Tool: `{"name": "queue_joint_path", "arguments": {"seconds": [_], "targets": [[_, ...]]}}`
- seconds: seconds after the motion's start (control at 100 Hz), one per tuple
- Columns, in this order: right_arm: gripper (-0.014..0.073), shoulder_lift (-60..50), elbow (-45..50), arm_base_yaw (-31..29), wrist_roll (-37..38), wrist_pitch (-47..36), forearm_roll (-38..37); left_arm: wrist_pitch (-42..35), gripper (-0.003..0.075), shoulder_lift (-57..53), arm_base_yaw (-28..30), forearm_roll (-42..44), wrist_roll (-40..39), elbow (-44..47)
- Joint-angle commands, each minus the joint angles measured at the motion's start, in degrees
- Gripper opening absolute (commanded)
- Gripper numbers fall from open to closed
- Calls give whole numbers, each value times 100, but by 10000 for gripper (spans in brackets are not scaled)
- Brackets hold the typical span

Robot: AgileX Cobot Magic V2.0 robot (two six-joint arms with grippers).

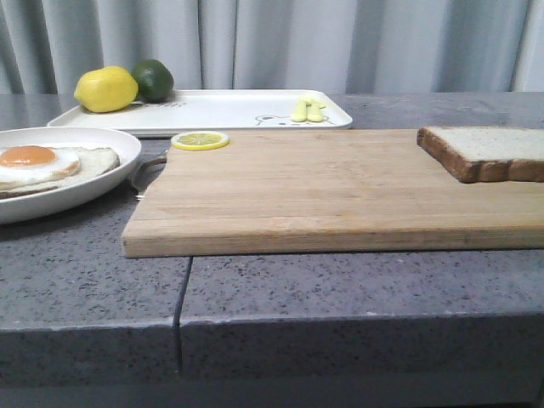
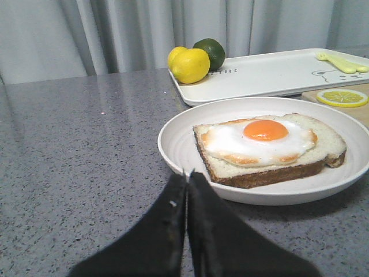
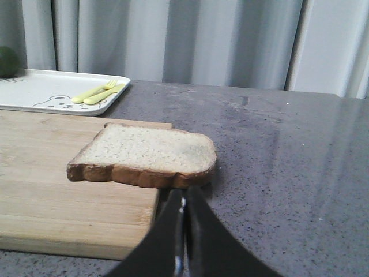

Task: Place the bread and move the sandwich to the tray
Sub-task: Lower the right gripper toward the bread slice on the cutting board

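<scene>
The bread [image 1: 486,151] lies at the frame's right on the cutting board [image 1: 323,191] (overhanging its edge); both the left gripper [image 2: 187,176] and right gripper [image 3: 184,193] have their fingers pressed together, empty.

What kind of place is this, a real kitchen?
Probably a mock kitchen counter: a speckled grey stone worktop holding a wooden cutting board and an egg on bread on a plate, but plain curtains behind.

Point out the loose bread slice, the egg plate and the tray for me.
bread [image 3: 147,151], right wrist view, top face.
plate [image 2: 176,135], left wrist view, bare rim.
tray [image 1: 212,110], front view, bare floor.
</scene>
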Motion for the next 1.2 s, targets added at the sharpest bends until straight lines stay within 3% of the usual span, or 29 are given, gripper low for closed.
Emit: {"name": "queue_joint_path", "arguments": {"seconds": [0.0,0.77,0.9,1.07,1.19], "targets": [[-67,19,17,-24,-63,-400,-10,-432,-20,-173,10,-32,-24,89],[-67,19,17,-24,-63,-400,-10,-446,-20,-173,10,-32,-24,89],[-67,19,12,-24,-63,-747,-10,-483,-20,-173,10,-60,-24,89],[-67,19,-23,-24,80,-1332,68,-770,-20,-173,10,-700,-35,2],[-67,58,-282,-24,385,-1030,269,-558,-20,-163,10,-1023,-35,-311]]}}
